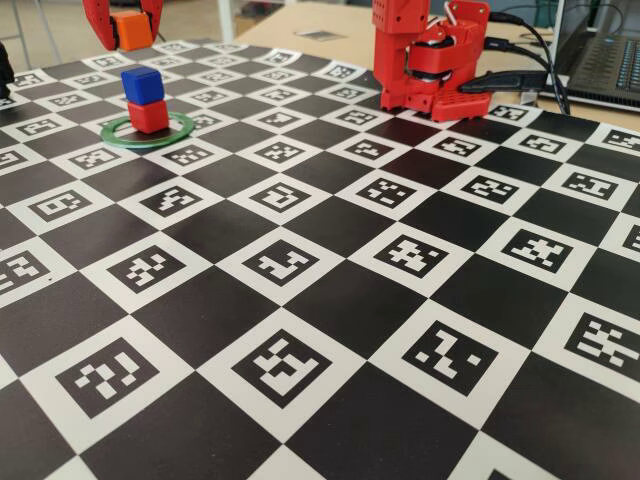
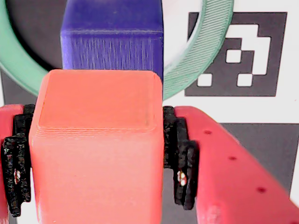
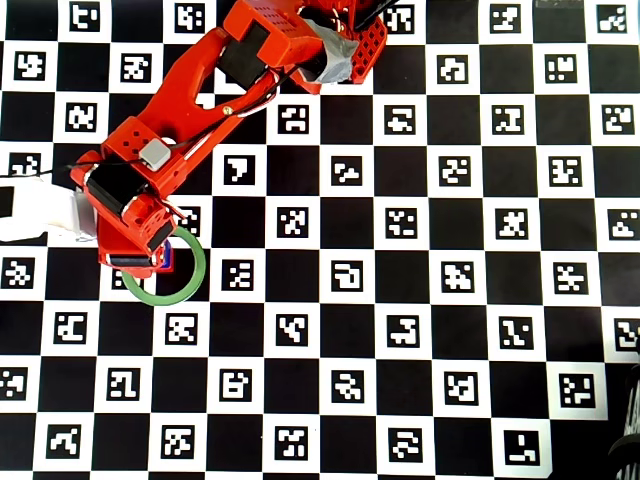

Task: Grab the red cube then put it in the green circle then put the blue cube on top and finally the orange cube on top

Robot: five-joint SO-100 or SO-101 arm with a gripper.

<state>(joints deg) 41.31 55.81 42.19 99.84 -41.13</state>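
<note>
We worked on a black-and-white marker-patterned board (image 1: 330, 300). The orange cube (image 2: 96, 149) looked light, rigid and smooth-sided, best pinched on two opposite flat faces, as the gripper (image 2: 96, 158) clenched it then. It hung above and just short of the blue cube (image 1: 142, 85), stacked on the red cube (image 1: 148, 116) inside the green circle (image 1: 178, 135). The arm (image 3: 190, 110) reached out, wrist bent downward over the ring.

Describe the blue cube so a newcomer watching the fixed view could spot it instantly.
Start from the checkerboard marker mat and look to its far left, where a thin green circle lies flat. Inside it stands a two-cube stack: the blue cube is the top one, resting on the red cube, while the orange cube hangs above in the gripper.
</note>
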